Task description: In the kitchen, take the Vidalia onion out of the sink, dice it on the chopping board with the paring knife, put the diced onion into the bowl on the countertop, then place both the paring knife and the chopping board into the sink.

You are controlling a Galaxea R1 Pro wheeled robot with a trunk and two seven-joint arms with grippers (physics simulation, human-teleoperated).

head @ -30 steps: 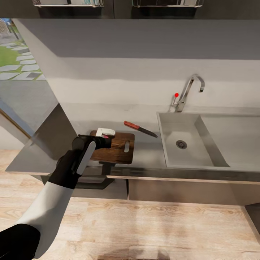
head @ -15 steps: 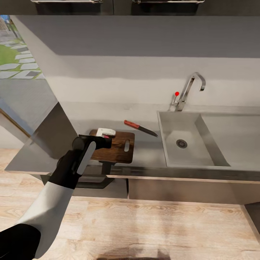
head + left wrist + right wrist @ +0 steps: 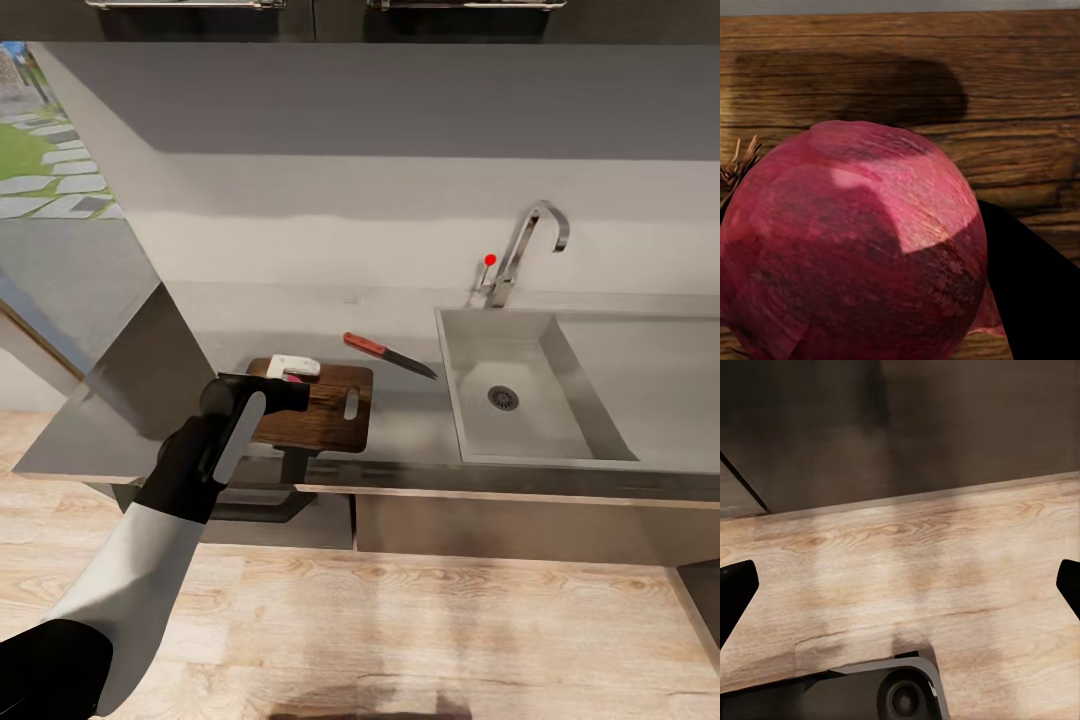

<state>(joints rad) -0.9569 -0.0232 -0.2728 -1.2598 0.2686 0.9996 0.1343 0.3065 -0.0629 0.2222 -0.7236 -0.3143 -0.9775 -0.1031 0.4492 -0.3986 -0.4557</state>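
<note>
Head camera looks down over the counter (image 3: 420,420); left wrist camera sits close above the board (image 3: 325,405), right faces the floor (image 3: 945,577).

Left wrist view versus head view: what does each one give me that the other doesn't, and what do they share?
The left wrist view gives the onion up close: whole, red-purple skin, over the wood with its shadow on the grain. The head view gives the surroundings: the paring knife lying on the countertop between board and sink, the tap, and the left arm reaching over the board. Both share the chopping board.
</note>
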